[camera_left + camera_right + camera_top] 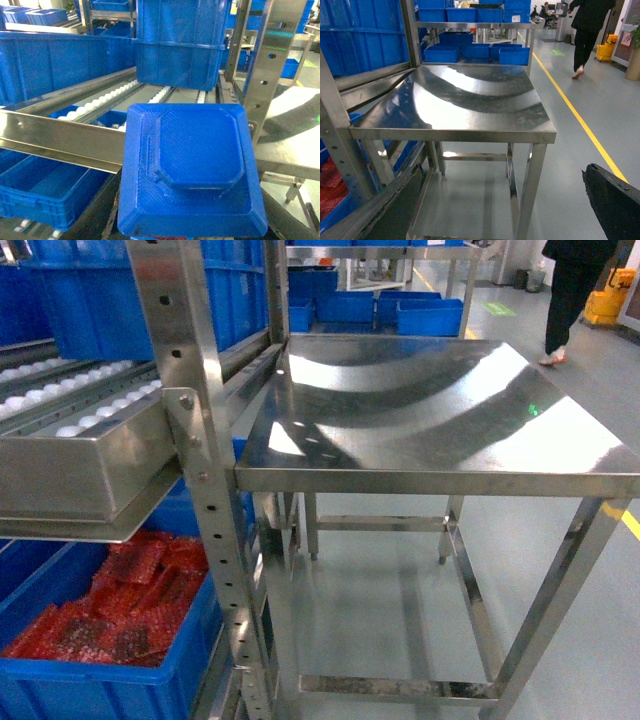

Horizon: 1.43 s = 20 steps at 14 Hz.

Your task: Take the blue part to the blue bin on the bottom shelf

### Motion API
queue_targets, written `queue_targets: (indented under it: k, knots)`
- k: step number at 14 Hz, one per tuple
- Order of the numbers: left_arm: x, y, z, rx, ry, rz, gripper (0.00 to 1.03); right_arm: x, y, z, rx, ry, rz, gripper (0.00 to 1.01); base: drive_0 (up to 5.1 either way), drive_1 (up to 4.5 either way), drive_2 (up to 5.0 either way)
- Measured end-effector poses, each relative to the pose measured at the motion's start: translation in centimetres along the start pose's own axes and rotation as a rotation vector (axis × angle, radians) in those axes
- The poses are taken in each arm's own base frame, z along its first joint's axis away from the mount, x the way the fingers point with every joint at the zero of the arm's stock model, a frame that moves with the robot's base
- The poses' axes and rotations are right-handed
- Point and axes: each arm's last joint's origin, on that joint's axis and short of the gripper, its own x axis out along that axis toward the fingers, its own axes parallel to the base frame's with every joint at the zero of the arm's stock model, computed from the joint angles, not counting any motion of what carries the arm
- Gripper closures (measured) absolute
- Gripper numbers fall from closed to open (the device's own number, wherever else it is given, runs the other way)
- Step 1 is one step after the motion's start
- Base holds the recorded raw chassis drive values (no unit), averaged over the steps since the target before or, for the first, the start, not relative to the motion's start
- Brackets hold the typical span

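The blue part (pixel 192 172) fills the lower middle of the left wrist view, a square plastic piece with a raised octagon-ish pad on top. It sits right up against the camera, so the left gripper looks to be clamped on it, though the fingers themselves are partly hidden behind the part.

Behind it, a steel front lip (pixel 60 137) crosses the left of that frame, with white rollers (pixel 107 97) running back toward a tall blue bin (pixel 180 42) at upper centre. A longer blue crate (pixel 55 62) sits to the left of that. Down in the lower left corner, a lower blue bin (pixel 37 192) shows below the lip.

In the head view the rack post (pixel 200 450) runs down the left-centre, with a roller shelf (pixel 85 455) at left and a blue bin of red bagged stuff (pixel 110 605) below it in the bottom left. The steel table (pixel 440 420) takes up the right half, bare and shiny. Neither arm shows in that view.

The right wrist view looks across the same table, with the right gripper (pixel 510 210) spread wide; its dark fingers (pixel 612 200) sit in the bottom corners, holding nothing. A person (pixel 587 32) in black is walking at upper right beside a yellow floor line (pixel 580 120).
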Motion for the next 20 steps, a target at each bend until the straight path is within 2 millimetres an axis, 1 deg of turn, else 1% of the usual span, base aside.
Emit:
queue_targets:
  k: [20]
  knots:
    - [0.02,-0.01,-0.04,0.002,0.004,-0.001,0.60,0.00,0.00,0.00,0.000,0.000,0.000,0.03,-5.0,2.37,2.5]
